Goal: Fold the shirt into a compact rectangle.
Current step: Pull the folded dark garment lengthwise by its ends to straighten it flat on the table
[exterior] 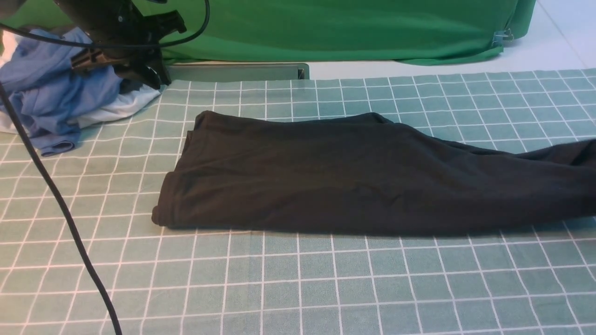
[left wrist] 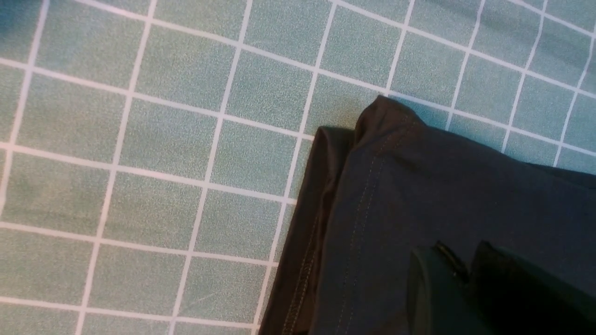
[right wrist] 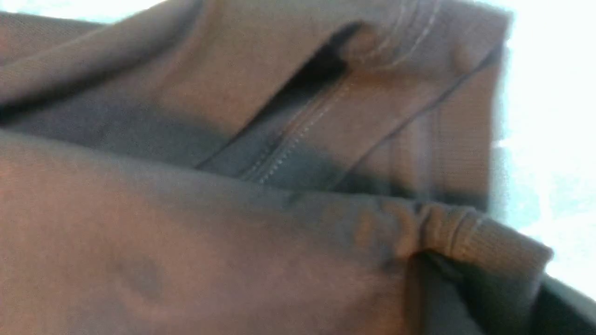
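The black shirt [exterior: 326, 177] lies folded into a long band across the checked cloth, and its right end runs out of the front view. My left gripper [exterior: 146, 74] hangs raised at the back left, apart from the shirt. In the left wrist view its fingers [left wrist: 433, 279] stand pressed close together above the shirt's stitched corner [left wrist: 386, 121], with nothing between them. The right arm is outside the front view. In the right wrist view the shirt's fabric [right wrist: 186, 232] fills the picture. A ribbed cuff [right wrist: 484, 237] puckers where my right gripper [right wrist: 470, 288] pinches it, with most of the jaws hidden.
A heap of blue and white garments [exterior: 51, 97] lies at the back left under the left arm. A black cable [exterior: 60, 204] hangs across the left side. A grey bar [exterior: 237, 72] and green backdrop [exterior: 326, 28] close off the back. The checked tablecloth [exterior: 298, 288] covers the front.
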Controlling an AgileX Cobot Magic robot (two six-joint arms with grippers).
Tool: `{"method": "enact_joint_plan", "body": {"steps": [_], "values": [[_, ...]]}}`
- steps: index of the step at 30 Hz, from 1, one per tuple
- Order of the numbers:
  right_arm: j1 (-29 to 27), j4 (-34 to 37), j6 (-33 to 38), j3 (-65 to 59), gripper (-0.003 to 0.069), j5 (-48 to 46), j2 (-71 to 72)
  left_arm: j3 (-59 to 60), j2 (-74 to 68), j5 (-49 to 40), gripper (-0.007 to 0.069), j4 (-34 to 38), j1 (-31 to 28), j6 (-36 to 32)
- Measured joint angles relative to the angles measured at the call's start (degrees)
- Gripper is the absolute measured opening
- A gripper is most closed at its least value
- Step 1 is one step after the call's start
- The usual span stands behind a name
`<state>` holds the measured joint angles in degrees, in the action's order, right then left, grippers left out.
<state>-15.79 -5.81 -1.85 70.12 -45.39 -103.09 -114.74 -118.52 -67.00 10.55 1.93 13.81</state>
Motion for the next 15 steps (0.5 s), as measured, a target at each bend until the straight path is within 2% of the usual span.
{"method": "enact_joint_plan", "body": {"steps": [3, 5, 15], "values": [[0.00, -0.28, 1.85, 1.63, 0.0347, -1.41, -0.05, 0.00, 0.00, -0.17, 0.0093, 0.00, 0.00, -0.19], [0.00, -0.28, 1.85, 4.20, 0.0378, -3.21, -0.05, 0.00, 0.00, -0.17, 0.0094, 0.00, 0.00, -0.31], [0.00, 1.10, 1.85, 6.37, 0.0386, -6.50, -4.18, 0.00, 0.00, -0.17, 0.0108, 0.00, 0.00, -0.41]]}}
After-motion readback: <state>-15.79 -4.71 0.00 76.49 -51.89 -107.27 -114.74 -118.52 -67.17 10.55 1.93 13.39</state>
